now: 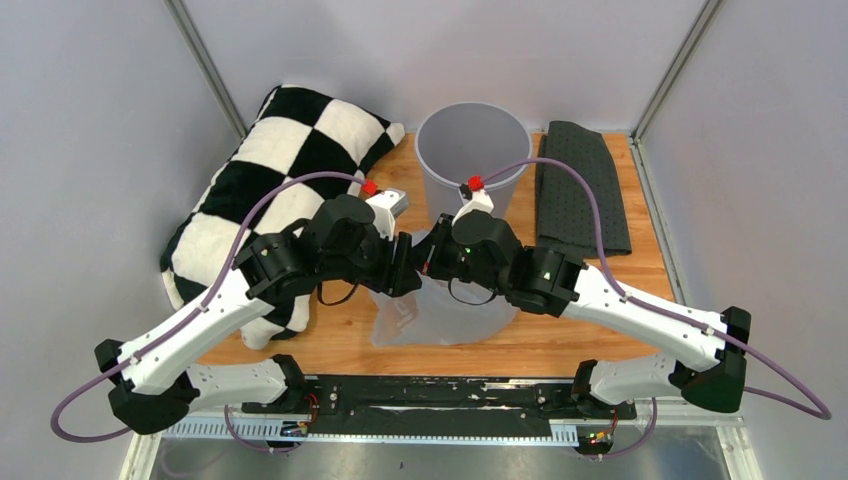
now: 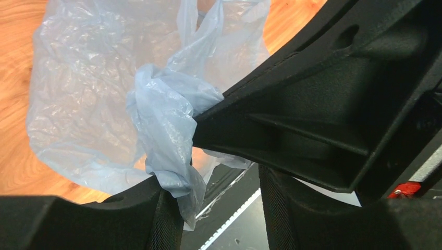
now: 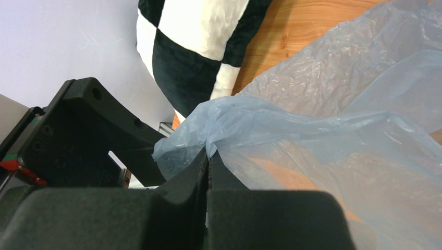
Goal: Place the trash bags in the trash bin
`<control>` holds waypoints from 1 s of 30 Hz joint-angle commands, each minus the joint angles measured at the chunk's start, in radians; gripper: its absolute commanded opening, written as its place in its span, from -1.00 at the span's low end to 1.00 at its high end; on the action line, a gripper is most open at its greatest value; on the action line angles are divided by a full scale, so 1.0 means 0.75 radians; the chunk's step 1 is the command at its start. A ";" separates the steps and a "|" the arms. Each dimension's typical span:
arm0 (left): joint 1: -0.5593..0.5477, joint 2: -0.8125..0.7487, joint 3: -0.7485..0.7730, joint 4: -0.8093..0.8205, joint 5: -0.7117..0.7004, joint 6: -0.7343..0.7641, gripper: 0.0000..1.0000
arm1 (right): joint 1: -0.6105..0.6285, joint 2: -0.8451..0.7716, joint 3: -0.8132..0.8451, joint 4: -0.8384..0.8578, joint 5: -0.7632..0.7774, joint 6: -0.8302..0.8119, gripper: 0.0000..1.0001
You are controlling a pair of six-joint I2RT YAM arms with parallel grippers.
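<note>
closest in, the right hand [image 3: 208, 159] has its two fingers pressed together on a bunched fold of the trash bag [image 3: 312, 130], thin pale blue plastic. the left hand [image 2: 219, 208] meets it tip to tip on the near side of the trash bin [image 1: 440, 170]. its fingers [image 2: 156, 219] stand apart with a gap between them, and the bag's twisted wad hangs against the inner face of one. the wad is not squeezed between the two. the rest of the bag hangs down crumpled over the wooden surface [image 1: 340, 345], in front of the bin and outside it. the bin stands upright, its mouth open upward. a black-and-white checkered pillow [image 1: 270, 170] lies on the bin's left-arm side. a dark dotted cloth [image 1: 580, 185] lies just beside the bin on the opposite side.
</note>
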 commanded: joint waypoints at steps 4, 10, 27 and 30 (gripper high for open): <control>0.005 -0.044 -0.010 0.108 -0.117 -0.057 0.06 | -0.012 0.004 -0.043 0.080 0.010 0.086 -1.00; -0.005 -0.068 -0.111 0.233 -0.166 -0.139 -0.01 | -0.012 0.005 -0.080 0.142 0.022 0.161 -1.00; -0.082 -0.167 -0.272 0.474 -0.432 -0.264 -1.00 | 0.000 0.054 -0.034 0.149 -0.140 0.104 -0.25; -0.082 -0.199 -0.268 0.454 -0.447 -0.242 -1.00 | 0.000 0.027 -0.032 0.117 -0.184 -0.005 0.31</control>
